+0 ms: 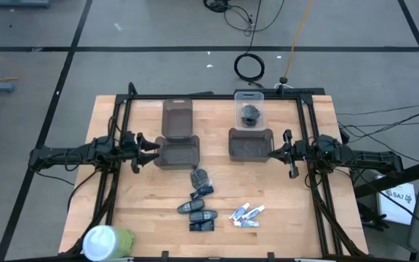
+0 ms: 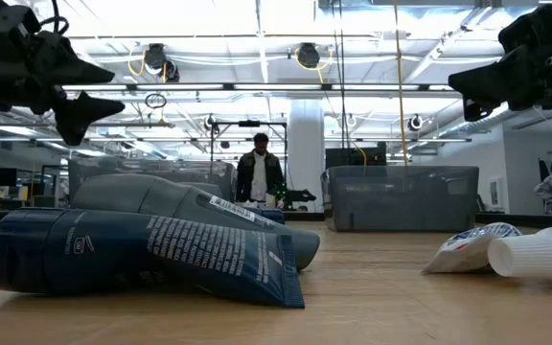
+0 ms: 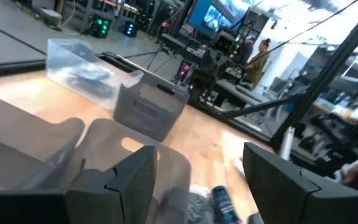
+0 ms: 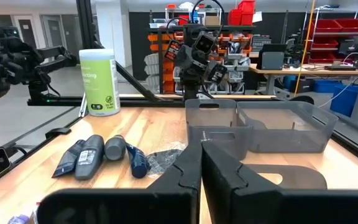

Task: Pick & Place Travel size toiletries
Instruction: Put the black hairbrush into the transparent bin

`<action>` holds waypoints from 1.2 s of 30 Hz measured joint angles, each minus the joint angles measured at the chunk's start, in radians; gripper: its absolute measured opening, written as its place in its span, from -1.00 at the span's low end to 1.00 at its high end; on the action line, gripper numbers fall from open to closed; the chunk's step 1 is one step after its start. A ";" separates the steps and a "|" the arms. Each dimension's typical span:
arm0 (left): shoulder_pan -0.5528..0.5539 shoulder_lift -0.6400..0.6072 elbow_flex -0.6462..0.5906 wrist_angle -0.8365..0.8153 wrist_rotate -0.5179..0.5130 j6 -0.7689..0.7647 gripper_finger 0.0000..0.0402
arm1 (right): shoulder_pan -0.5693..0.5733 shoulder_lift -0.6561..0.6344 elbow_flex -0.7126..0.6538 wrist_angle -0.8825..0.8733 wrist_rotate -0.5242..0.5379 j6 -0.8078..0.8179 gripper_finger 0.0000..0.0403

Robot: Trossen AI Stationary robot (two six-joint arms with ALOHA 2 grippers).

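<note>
Toiletries [image 1: 204, 207] sit loose on the table [image 1: 137, 204] near the front edge (nothing's held yet), left gripper [image 1: 142, 151] jaws wide, right gripper [image 1: 288, 155] pinched shut, both over the grey bins [image 1: 177, 153], so next someone reaches down for a grab

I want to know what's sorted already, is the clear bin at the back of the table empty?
No, in the high view the clear bin holds a dark roundish lump, while other toiletries lie loose on the table.

The table [image 1: 282, 233] is light brown wood. Three bins [image 1: 177, 151] are grey. The little tubes [image 1: 246, 215] are white with blue and red. The dark pieces [image 1: 198, 212] look blue-black, maybe. The big can [image 4: 99, 82] is white and green.
</note>
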State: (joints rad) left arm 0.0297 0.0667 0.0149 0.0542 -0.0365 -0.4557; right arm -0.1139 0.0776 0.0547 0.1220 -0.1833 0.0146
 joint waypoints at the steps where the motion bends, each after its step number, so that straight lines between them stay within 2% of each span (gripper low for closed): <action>1: -0.005 0.006 0.000 0.031 0.010 0.003 0.17 | 0.000 0.000 0.000 0.000 0.000 0.000 -0.98; 5: -0.049 0.077 0.028 0.118 -0.012 0.078 0.17 | 0.000 0.000 0.000 0.000 0.000 0.000 -0.98; 9: -0.092 0.235 0.123 0.134 -0.086 0.125 0.17 | 0.000 0.000 0.000 0.000 0.000 0.000 -0.98; 15: -0.173 0.636 0.391 0.109 -0.091 0.173 0.17 | 0.000 0.000 0.000 0.000 -0.001 0.000 -0.99; 21: -0.277 1.044 0.736 -0.103 -0.066 0.249 0.17 | 0.000 0.000 0.000 0.000 -0.001 0.000 -0.99; 25: -0.322 1.276 0.901 -0.162 -0.042 0.229 0.17 | 0.000 0.000 0.000 0.000 -0.001 0.000 -1.00; 31: -0.373 1.515 1.021 -0.168 -0.030 0.204 0.17 | 0.000 0.000 0.000 0.000 -0.001 0.000 -0.98; 36: -0.376 1.631 1.042 -0.187 -0.032 0.037 0.17 | 0.000 0.000 0.000 0.000 -0.001 0.000 -0.98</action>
State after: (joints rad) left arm -0.3465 1.6978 1.0565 -0.1330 -0.0685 -0.4187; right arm -0.1139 0.0777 0.0544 0.1223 -0.1841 0.0143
